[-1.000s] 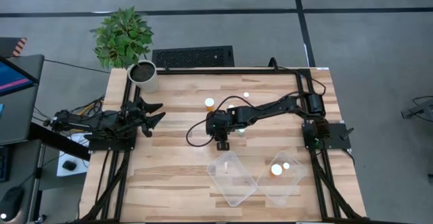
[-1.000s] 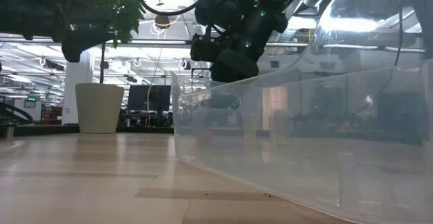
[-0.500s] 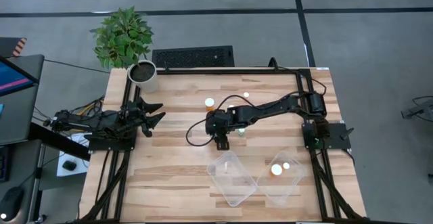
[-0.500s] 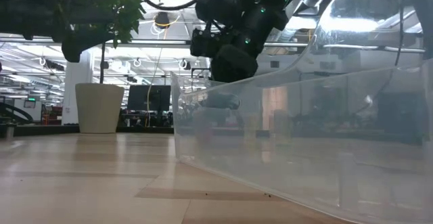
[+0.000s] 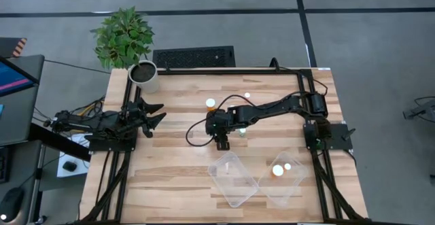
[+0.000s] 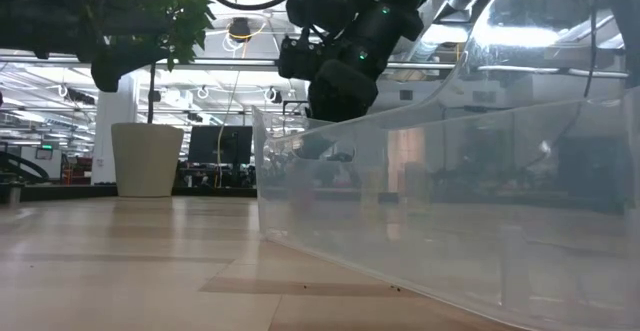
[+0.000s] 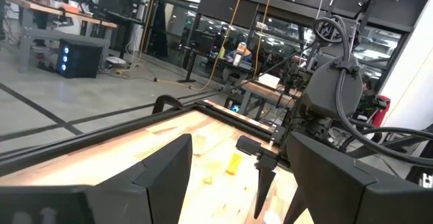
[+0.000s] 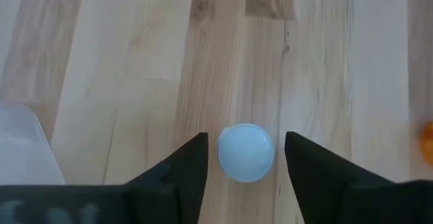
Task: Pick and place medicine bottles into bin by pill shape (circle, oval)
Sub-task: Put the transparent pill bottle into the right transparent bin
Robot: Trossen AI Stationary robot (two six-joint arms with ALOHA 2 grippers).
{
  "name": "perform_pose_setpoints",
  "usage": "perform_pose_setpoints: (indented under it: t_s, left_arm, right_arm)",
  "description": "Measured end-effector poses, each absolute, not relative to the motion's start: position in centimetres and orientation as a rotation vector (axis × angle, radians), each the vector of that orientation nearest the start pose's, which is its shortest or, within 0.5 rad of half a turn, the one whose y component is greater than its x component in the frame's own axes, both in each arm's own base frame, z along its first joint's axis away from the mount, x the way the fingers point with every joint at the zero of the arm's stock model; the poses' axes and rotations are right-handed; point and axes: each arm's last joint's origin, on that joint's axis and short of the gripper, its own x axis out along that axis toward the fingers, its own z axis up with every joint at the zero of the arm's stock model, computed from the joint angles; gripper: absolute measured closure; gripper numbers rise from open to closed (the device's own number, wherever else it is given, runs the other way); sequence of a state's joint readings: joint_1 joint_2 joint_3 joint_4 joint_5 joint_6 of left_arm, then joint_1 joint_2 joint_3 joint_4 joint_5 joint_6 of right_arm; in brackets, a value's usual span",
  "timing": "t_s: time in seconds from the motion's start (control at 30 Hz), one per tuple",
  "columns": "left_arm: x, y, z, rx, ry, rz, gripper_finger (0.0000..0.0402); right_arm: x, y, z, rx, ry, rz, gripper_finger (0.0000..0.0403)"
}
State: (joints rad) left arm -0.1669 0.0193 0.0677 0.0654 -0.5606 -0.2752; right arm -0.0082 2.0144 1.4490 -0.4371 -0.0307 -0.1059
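white bottle cap (image 8: 245, 151), pale wood table (image 8: 135, 61)

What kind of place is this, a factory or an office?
Probably a robotics lab or workshop in a large open hall: a wooden table with two robot arms, desks with computers behind, and overhead strip lights.

Both arms matte black, chunky jointed links; right arm (image 5: 272, 109) with looping black cable, green LEDs near wrist; left arm (image 5: 95, 122) has tapered black fingers.

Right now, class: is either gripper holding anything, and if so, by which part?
The right gripper holds nothing between its fingers. The left gripper, at the table's left side, is open and holds nothing.
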Motion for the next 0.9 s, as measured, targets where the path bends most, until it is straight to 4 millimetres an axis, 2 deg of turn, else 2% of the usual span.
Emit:
perform_pose_setpoints:
  t_s: [0.4, 0.63, 0.73, 0.9]
  left_arm:
    - [9.1, 0.0, 19.1, -0.313, -0.161, 0.376, 0.0166]
    - [9.1, 0.0, 19.1, -0.314, -0.161, 0.376, 0.0166]
    - [9.1, 0.0, 19.1, -0.313, -0.161, 0.376, 0.0166]
    - [9.1, 0.0, 19.1, -0.311, -0.157, 0.376, 0.0166]
  right_arm:
    - [42.4, -0.2, 18.0, -0.078, 1.001, 0.074, 0.0285]
    - [42.0, 0.0, 18.4, -0.061, 1.026, 0.067, 0.0289]
    - [41.0, 0.4, 19.5, -0.035, 1.063, 0.059, 0.0285]
    - [38.6, 1.9, 23.1, 0.008, 1.092, 0.052, 0.0290]
